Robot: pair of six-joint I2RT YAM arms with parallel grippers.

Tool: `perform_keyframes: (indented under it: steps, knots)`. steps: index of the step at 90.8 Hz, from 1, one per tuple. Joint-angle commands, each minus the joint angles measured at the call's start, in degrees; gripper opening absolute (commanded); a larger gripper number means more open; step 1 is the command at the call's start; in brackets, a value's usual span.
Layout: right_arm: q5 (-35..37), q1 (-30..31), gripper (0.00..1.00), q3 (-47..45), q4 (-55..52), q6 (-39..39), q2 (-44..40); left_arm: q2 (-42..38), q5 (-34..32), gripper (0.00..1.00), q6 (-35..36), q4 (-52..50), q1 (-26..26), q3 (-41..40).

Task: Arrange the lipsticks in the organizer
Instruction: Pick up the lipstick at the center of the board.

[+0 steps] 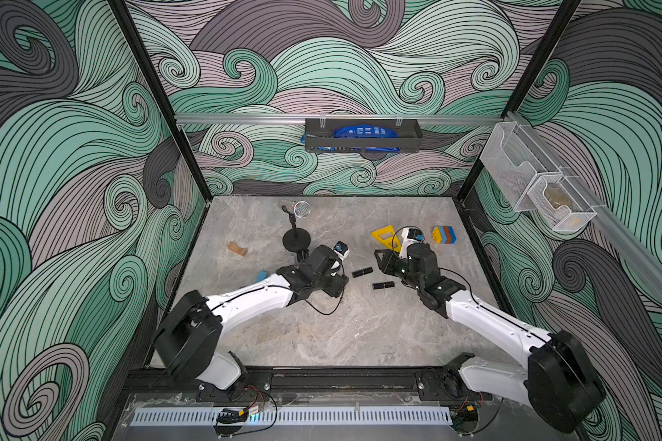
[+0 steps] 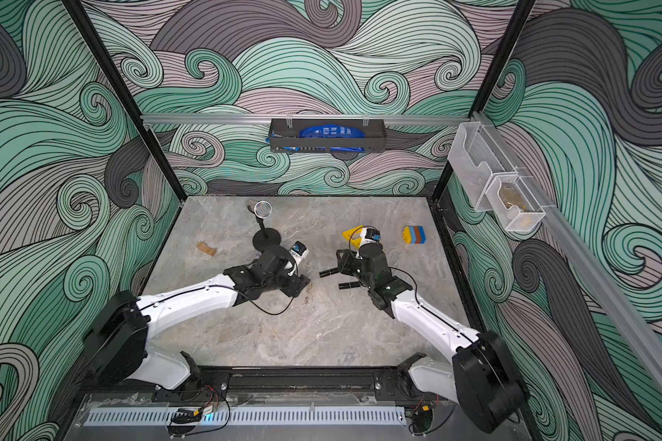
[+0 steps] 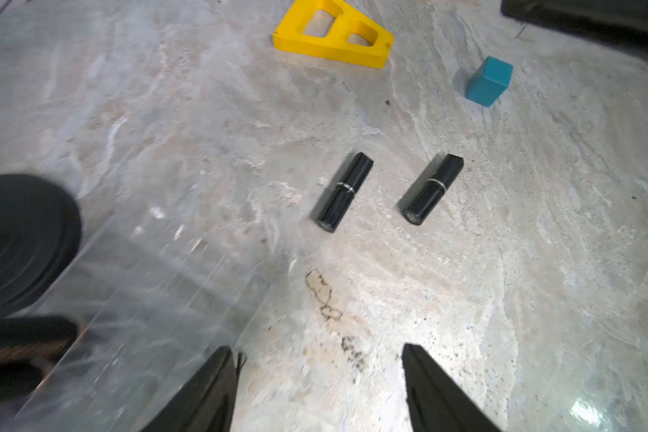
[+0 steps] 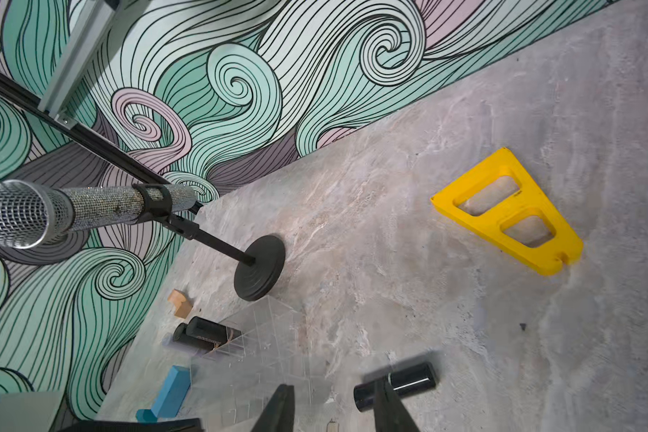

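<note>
Roughly half done, I judge: left jaws wide and empty, right jaws narrowly parted and empty, one black lipstick (image 3: 343,192) and a second lipstick (image 3: 433,190) lying loose on the bench (image 3: 502,299) between my arms, two more black tubes (image 4: 212,331) at the clear organizer (image 4: 270,325), slotted or merely beside I cannot tell.

On the table (image 1: 322,336), two lipsticks lie at mid-table, side by side and apart: far lipstick (image 1: 362,272) to the left, near lipstick (image 1: 383,285) to the right. The organizer (image 4: 262,336) sits left of them, just near of the microphone stand (image 1: 296,239). Two further lipsticks (image 4: 212,329) lie at the organizer's left edge; in a cell or not, cannot tell. The rectangular block (image 4: 171,391) lies near-left of the organizer, the wooden piece (image 1: 237,248) far left. The trapezoid frame (image 1: 385,236) lies right of the stand, the stacked blocks (image 1: 444,235) further right.
</note>
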Motion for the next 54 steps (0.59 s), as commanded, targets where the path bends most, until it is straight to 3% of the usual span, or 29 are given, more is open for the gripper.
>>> perform_keyframes:
  steps: [1, 35, 54]
  knots:
    - [-5.99, -2.58, 0.40, -1.57, -2.47, 1.10, -1.73, 4.88, 4.22, 0.70, 3.46, 1.56, -1.09, 6.42]
    - [-10.85, -4.34, 0.40, 2.56, -5.85, -1.80, -0.30, 20.42, 2.48, 0.66, 9.22, -1.10, -1.88, 17.71]
    - [-11.77, -4.29, 0.40, 2.40, -6.47, -2.75, -0.52, 24.51, -3.80, 0.66, 10.93, -2.50, -1.88, 21.28]
